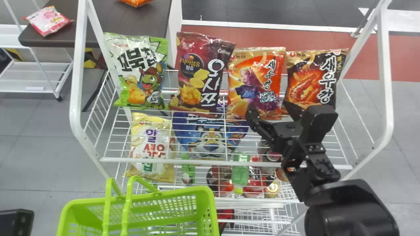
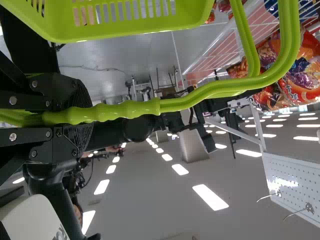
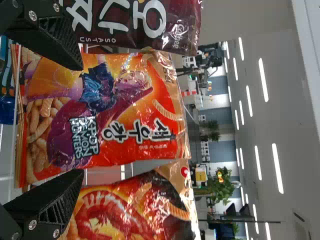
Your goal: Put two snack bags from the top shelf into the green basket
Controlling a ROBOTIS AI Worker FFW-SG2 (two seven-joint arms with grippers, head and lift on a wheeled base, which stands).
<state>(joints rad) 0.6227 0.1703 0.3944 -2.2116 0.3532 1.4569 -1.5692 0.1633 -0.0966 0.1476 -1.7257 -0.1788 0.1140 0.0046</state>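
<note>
In the head view my right gripper (image 1: pixel 269 109) stands open at the lower part of the orange snack bag (image 1: pixel 252 85) on the top shelf. The right wrist view has this gripper (image 3: pixel 81 120) with its fingers apart in front of the orange bag (image 3: pixel 130 112), one finger near each side edge. My left arm (image 1: pixel 16 223) is at the bottom left corner; in the left wrist view its gripper (image 2: pixel 60 117) is shut on the handles of the green basket (image 2: pixel 130 25). This basket (image 1: pixel 210 209) stands before the rack, and its visible inside holds no bag.
Beside the orange bag stand a dark red bag (image 1: pixel 200 72) and a black-and-orange bag (image 1: pixel 313 78), with a green bag (image 1: pixel 141 72) farther left. White rack posts (image 1: pixel 385 82) rise at both sides. A yellow bag (image 1: pixel 151 147) and a blue bag (image 1: pixel 210 134) lie lower.
</note>
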